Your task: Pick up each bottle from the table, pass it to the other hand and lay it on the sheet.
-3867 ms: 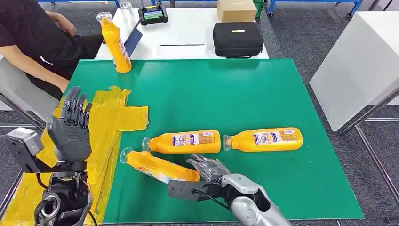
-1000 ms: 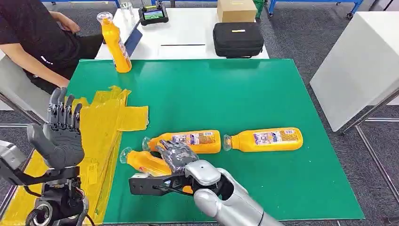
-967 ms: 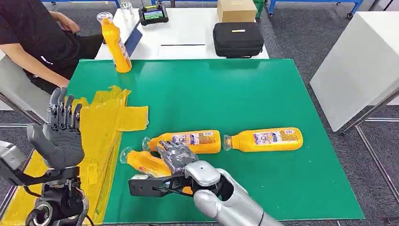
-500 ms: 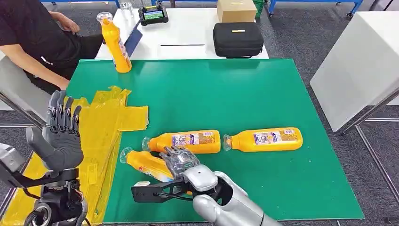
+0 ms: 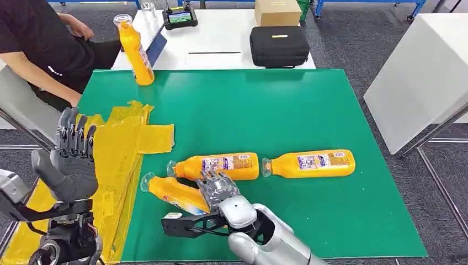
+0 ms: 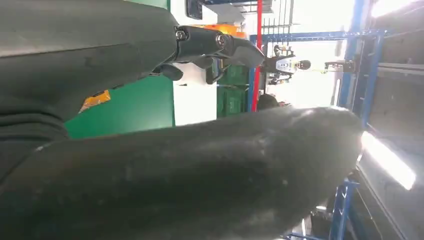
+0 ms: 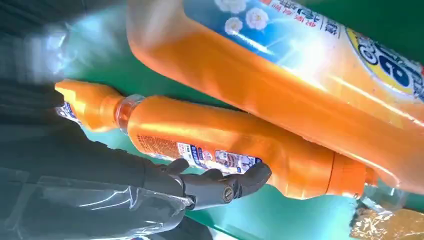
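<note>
Three bottles [image 5: 216, 167] lie by the right hand [image 5: 218, 189].

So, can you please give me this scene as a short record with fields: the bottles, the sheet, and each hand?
bottles lying on green mat: three, the nearest bottle, the middle bottle, the far-right bottle
standing bottle: upright at the mat's far left corner
yellow sheet: left edge of the mat, no bottle on it
right hand: over the nearest bottle, grasp not clear
left hand: raised, holding nothing, fingers up
person: seated at far left
</note>
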Tool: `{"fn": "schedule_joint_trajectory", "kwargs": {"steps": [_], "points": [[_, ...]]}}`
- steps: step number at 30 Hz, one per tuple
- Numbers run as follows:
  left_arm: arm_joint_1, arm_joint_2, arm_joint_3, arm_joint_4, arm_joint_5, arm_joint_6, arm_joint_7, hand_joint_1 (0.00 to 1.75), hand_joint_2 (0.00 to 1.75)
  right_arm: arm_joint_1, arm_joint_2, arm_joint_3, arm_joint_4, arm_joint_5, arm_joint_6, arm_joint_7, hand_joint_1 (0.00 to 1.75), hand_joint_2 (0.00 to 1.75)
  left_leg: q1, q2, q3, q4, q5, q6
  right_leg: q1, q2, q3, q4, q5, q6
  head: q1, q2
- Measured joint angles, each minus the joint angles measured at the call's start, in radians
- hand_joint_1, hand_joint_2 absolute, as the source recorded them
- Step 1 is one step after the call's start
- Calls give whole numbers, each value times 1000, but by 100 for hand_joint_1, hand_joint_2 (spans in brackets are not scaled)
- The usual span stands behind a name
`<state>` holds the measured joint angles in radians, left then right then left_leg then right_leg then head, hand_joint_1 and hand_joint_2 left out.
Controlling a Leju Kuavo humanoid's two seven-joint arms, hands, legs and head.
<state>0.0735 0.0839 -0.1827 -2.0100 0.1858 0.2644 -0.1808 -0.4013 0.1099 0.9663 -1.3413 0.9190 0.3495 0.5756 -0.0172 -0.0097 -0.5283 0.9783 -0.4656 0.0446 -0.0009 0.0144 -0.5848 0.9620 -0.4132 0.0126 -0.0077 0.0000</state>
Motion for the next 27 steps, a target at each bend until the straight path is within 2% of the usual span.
{"fn": "schedule_joint_trajectory", "kwargs": {"steps": [20,22,24,27], "points": [[9,0,0,-9,-4,28,3,0,0,70,-12,-27,-11,0,-16,-11,0,175,0,0,0,0,0,0,0,0,0,0,0,0,0,0],[9,0,0,-9,5,29,5,0,0,67,-15,-30,-22,-8,6,-5,0,175,0,0,0,0,0,0,0,0,0,0,0,0,0,0],[9,0,0,-9,13,28,8,0,0,56,-19,-46,-71,-18,76,30,0,175,0,0,0,0,0,0,0,0,0,0,0,0,0,0],[10,-5,0,-10,11,25,13,0,0,40,-27,-61,-116,37,95,45,0,175,0,0,0,0,0,0,0,0,0,0,0,0,0,0]]}}
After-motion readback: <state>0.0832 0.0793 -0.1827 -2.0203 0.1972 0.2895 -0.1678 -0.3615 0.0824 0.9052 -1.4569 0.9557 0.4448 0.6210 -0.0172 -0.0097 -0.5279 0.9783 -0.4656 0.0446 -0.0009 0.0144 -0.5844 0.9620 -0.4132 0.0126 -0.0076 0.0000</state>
